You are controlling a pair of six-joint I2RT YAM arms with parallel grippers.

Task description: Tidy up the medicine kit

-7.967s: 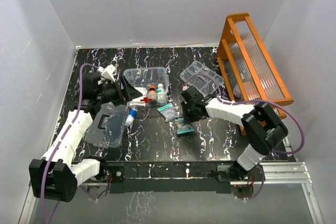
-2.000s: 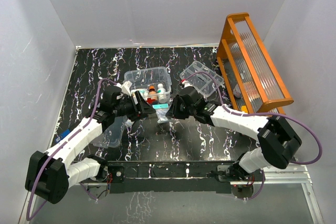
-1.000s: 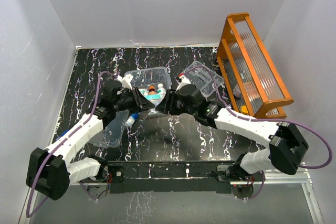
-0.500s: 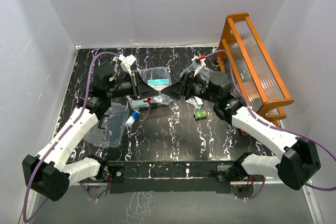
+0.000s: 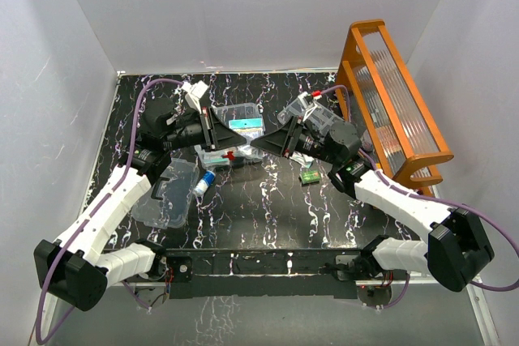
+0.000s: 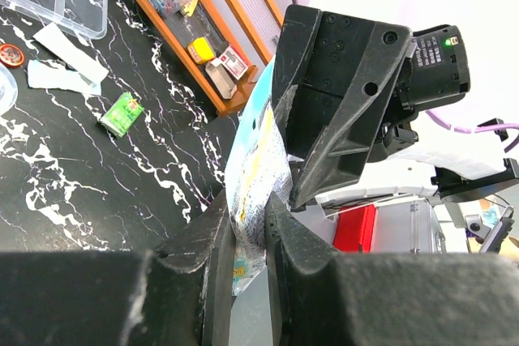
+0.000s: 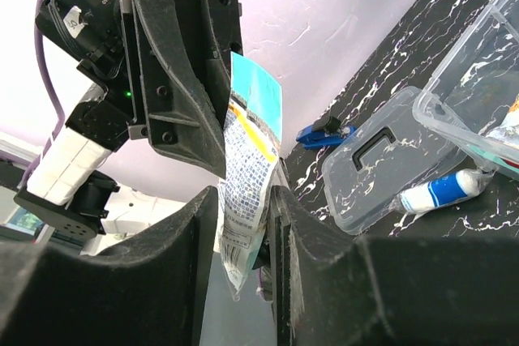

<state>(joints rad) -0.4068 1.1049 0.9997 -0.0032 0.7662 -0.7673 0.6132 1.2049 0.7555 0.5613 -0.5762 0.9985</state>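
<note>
A flat teal-and-white packet (image 5: 246, 126) hangs in the air between both grippers, above the front of the medicine kit's clear box (image 5: 237, 111), whose red cross (image 5: 229, 154) faces forward. My left gripper (image 6: 247, 208) is shut on the packet's (image 6: 255, 151) lower end. From the opposite side my right gripper (image 7: 243, 200) is closing around the packet (image 7: 247, 143), which fills the gap between its fingers. The clear lid (image 5: 166, 192) with a black handle lies at front left. The divided tray (image 5: 320, 115) sits behind the right arm, partly hidden.
A blue-and-white tube (image 5: 207, 181) lies beside the lid. A small green packet (image 5: 309, 176) lies on the table under the right arm. The tall orange rack (image 5: 397, 111) stands along the right edge. A blue clip (image 7: 324, 131) lies at far left.
Both arms have risen, the right one from low over the table, carrying the packet up. The right jaws opened wide and are now closing in around the packet. The left gripper has closed on the packet.
</note>
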